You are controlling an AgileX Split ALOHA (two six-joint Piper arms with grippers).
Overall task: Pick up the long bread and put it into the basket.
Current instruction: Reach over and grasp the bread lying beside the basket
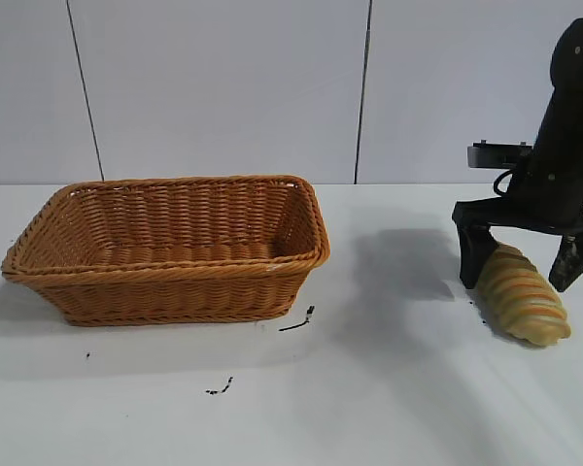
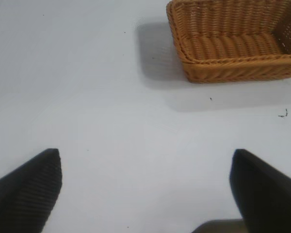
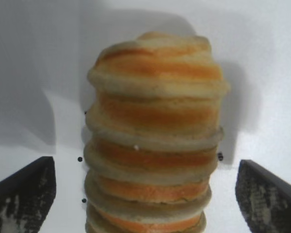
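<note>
Long bread: an oblong tan-yellow loaf with orange-brown crosswise ridged stripes (image 1: 527,303) is seen lying on the white table (image 1: 389,388), at the right side of the exterior view. One rounded end is turned toward the camera; the other end is tucked under the right arm. In the right wrist view the loaf (image 3: 155,141) fills the middle, lengthwise between the two dark fingers.

Right gripper: the black right gripper (image 1: 525,262) is pointed straight down over the far end of the loaf. Its fingers are spread wide, one on each side of the bread. A gap of white table is visible between each finger (image 3: 24,194) and the loaf, so nothing is held.

Basket: a large rectangular orange-brown woven wicker basket with flared sides and a braided rim (image 1: 175,267) is set on the table at the left of the exterior view, well apart from the bread. Nothing is seen inside it.

Left gripper: only the two dark fingertips of the left gripper (image 2: 145,189) are shown, in the left wrist view, spread wide above bare table. The basket (image 2: 233,63) appears farther off in that view.

Table marks: small black marks (image 1: 298,321) are seen on the table just in front of the basket's near right corner.
</note>
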